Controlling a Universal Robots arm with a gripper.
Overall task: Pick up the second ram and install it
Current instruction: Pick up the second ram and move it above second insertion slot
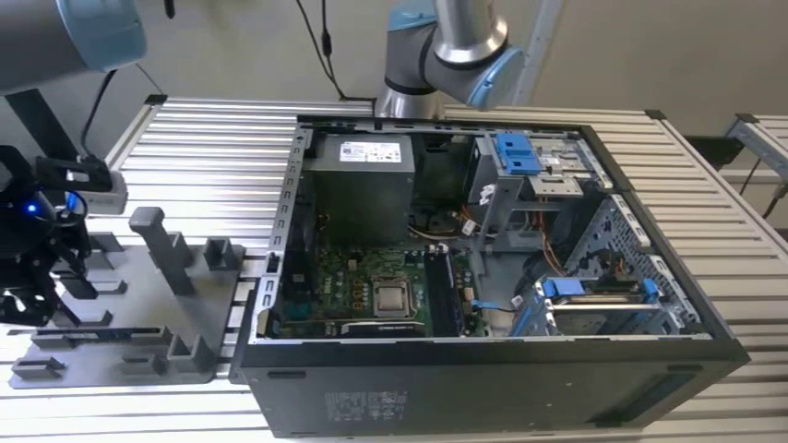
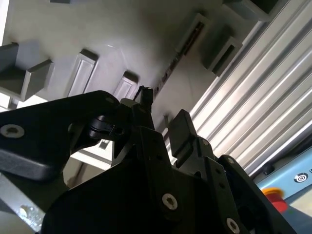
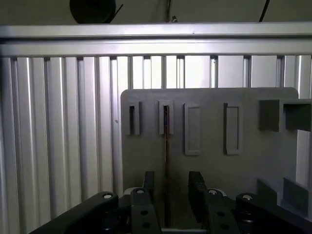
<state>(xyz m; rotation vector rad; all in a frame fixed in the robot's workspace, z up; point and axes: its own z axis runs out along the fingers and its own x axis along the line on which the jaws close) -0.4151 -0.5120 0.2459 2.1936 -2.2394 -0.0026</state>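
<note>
The second ram (image 3: pixel 166 146) is a thin dark stick standing on edge in a slot of the grey tray (image 3: pixel 253 161). In the first wrist view my gripper (image 3: pixel 173 187) is open, with one black finger (image 3: pixel 148 183) on each side of the stick's near end and a gap to the stick on both sides. The second wrist view shows the ram (image 2: pixel 176 56) running away from the gripper (image 2: pixel 163 109) along its slot. In the exterior view the gripper (image 1: pixel 31 300) hangs low over the tray (image 1: pixel 136 314) at the exterior view's left.
The open computer case (image 1: pixel 493 388) lies right of the tray, with the green motherboard (image 1: pixel 357 286) and its long black slots (image 1: pixel 441 295) inside. Grey blocks, one of them tall (image 1: pixel 150 242), stand up from the tray. Ribbed aluminium table (image 1: pixel 209 138) lies all around.
</note>
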